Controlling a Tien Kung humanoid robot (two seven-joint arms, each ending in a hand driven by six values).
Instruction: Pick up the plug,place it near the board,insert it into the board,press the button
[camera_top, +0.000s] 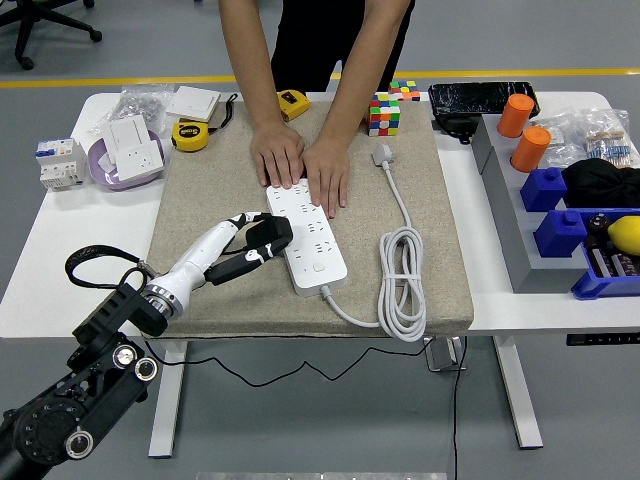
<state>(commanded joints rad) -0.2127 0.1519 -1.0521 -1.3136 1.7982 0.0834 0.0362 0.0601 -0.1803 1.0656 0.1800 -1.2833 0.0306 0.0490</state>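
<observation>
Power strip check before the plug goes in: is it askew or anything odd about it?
The power strip lies diagonally on the mat, with a person's hands flat on its far end. The left robot hand holds the black plug at its left edge, not inserted.

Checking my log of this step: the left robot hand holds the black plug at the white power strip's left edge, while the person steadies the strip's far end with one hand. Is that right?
Not quite. The head view shows the person pressing both hands on the far end of the white power strip, not one. The rest stands: the left robot hand holds the black plug at the strip's left edge.
</observation>
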